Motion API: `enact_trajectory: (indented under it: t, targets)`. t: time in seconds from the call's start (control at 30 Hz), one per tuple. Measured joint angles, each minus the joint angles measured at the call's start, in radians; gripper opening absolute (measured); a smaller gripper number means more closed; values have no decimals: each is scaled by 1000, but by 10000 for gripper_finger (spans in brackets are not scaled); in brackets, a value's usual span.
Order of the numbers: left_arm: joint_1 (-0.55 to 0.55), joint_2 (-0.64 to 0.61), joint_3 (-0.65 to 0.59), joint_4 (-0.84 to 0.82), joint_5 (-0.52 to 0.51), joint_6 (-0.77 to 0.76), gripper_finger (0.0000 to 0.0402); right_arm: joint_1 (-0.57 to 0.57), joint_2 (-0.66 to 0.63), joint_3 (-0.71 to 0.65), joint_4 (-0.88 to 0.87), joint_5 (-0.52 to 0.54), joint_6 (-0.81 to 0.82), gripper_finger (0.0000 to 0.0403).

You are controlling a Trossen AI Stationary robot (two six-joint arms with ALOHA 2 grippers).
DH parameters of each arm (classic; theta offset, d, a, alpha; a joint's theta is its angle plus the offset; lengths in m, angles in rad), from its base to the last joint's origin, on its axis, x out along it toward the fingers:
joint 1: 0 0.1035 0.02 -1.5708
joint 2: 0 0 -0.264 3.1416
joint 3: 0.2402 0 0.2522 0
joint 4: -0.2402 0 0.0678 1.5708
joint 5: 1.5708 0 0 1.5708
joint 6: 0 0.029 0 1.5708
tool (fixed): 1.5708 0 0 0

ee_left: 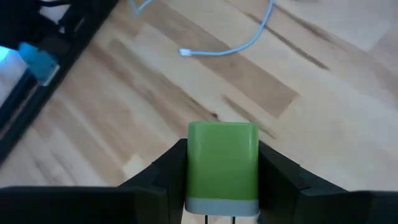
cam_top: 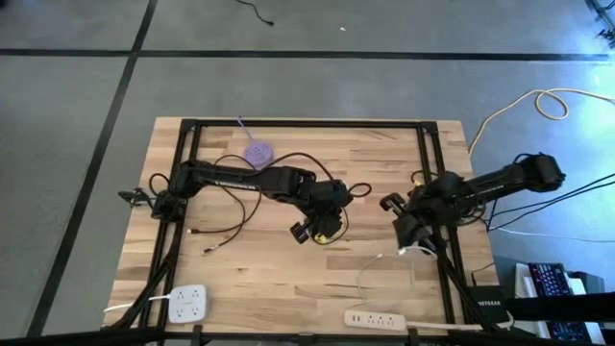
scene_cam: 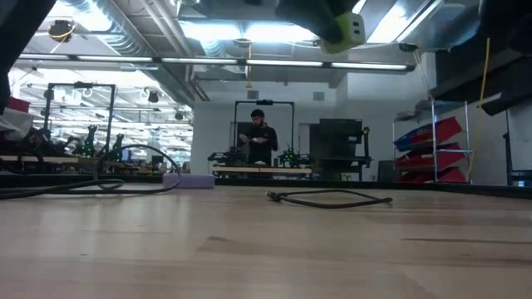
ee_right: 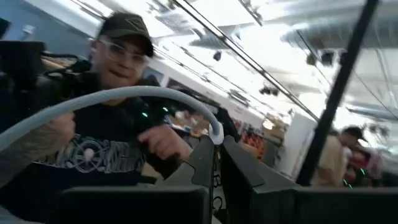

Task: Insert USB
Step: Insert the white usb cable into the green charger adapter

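Observation:
My left gripper [cam_top: 320, 231] is over the middle of the table, shut on a green charger block [ee_left: 222, 163] with a pale base and metal prongs. The block also shows high above the table in the low view [scene_cam: 341, 25]. My right gripper [cam_top: 407, 234] is near the table's right side, shut on a thin white cable [ee_right: 124, 94]. The cable loops on the table toward the near edge [cam_top: 382, 264]. A white cable end [ee_left: 185, 52] shows over the wood beyond the block. My left gripper pinches the green block's two opposite sides [ee_left: 191, 168] between its two fingers. The block is clear of the table, its green end pointing away from the wrist and its pronged base toward it. My right gripper pinches the white cable [ee_right: 216, 132] between its fingertips, and the cable arcs away from them. Which part of the cable this is, I cannot tell.
Two white power strips lie at the near edge, one left [cam_top: 189, 304] and one right [cam_top: 387, 319]. Black cables [cam_top: 231, 197] and a purple disc [cam_top: 258, 152] lie at the left and far side. A black frame [cam_top: 307, 123] rims the table. People stand beyond it.

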Motion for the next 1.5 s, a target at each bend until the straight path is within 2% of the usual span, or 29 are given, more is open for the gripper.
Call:
enact_trajectory:
  t: [0.17, 0.33, 0.53, 0.63, 0.77, 0.83, 0.9, 0.97, 1.07, 1.13, 1.27, 1.37, 1.5]
  targets:
    - [0, 0, 0, 6, -15, -6, 125, 1, 46, 0, 95, -5, 9, 0]
    - [-2, 0, 0, 14, -26, -14, 125, 0, 58, 0, 101, -5, 11, 0]
    - [-17, 0, 0, 16, -112, -22, 125, 0, 58, 0, 93, 18, 12, 0]
    - [-27, 0, 0, 33, -195, -43, 125, 0, 58, -3, -3, 123, -50, 0]
    - [-31, 1, 0, 76, -439, -124, 125, -17, 58, -47, -73, 316, -130, 0]
    - [-23, 1, -14, 102, -577, -169, 125, -36, 55, -82, -32, 334, -128, 0]
    - [-10, 1, -39, 115, -672, -198, 125, -50, 47, -122, 43, 353, -128, 0]
    - [5, 4, -57, 122, -741, -236, 125, -54, 41, -163, 93, 467, -152, 0]
    - [25, 1, -106, 173, -820, -292, 125, -54, 42, -218, 91, 731, -245, 0]
    - [33, 1, -141, 221, -895, -301, 125, -69, 42, -236, 104, 829, -256, 0]
    - [55, -3, -175, 292, -1012, -294, 125, -132, 42, -242, 105, 871, -175, 0]
    - [77, -15, -213, 322, -1005, -311, 125, -210, 55, -242, 29, 898, -89, 0]
    - [105, -40, -292, 364, -976, -351, 125, -309, 104, -243, 62, 856, 25, 0]
